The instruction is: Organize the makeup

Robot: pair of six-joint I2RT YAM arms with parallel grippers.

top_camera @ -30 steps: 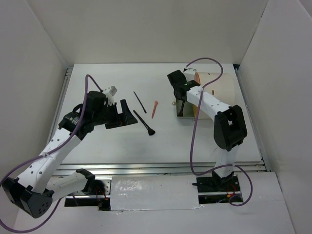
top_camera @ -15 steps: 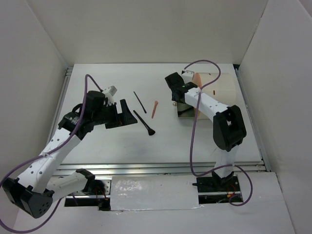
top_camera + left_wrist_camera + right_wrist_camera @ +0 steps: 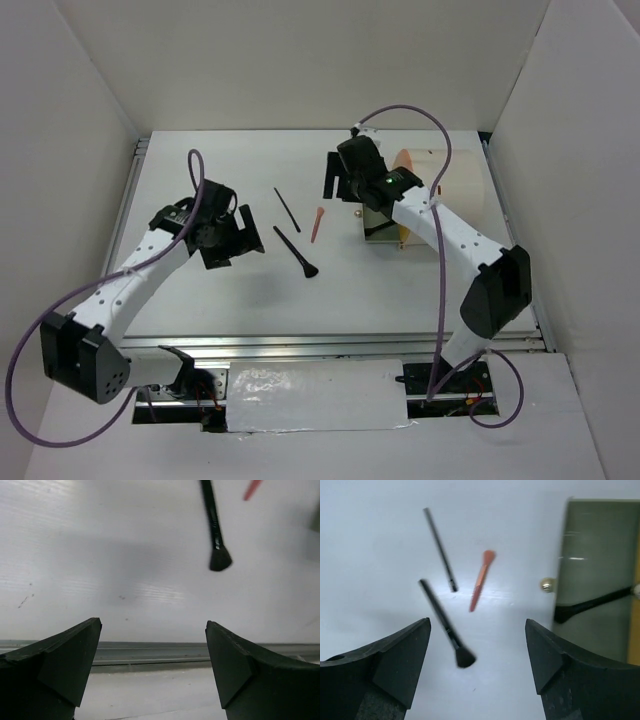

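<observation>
right wrist: brush point(image 3: 590, 605) in grey tray point(image 3: 597, 540)

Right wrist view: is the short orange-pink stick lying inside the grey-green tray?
No, the short orange-pink stick lies on the white table, left of the grey-green tray.

**No Legible Writing**

No text, label, brand, number or sign can be read in any of the three views.
</observation>
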